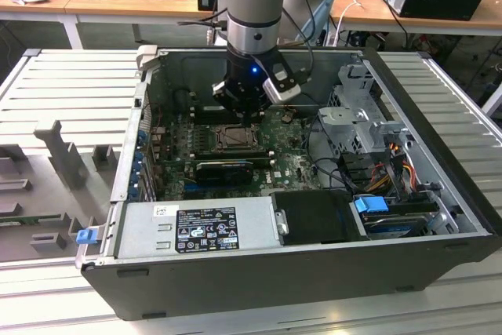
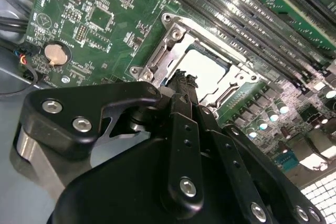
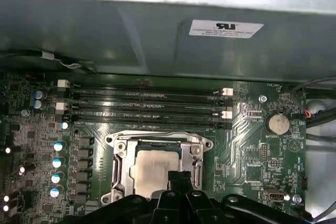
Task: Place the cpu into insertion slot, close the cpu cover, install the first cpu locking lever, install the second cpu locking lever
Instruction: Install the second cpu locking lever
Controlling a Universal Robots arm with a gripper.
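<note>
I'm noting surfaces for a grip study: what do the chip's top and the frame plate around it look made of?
The small square grey-beige cpu looks like dull brushed metal, with a soft, even sheen. The thin silver cpu cover around it looks like bright stamped sheet metal, with sharp glints along its bent edges.

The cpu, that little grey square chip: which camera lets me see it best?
The first wrist view: the cpu faces the camera, sitting in the insertion slot, its near edge hidden by the gripper. The second wrist view shows it slanted, partly behind the gripper. In the exterior view the slot looks tiny under the arm.
</note>
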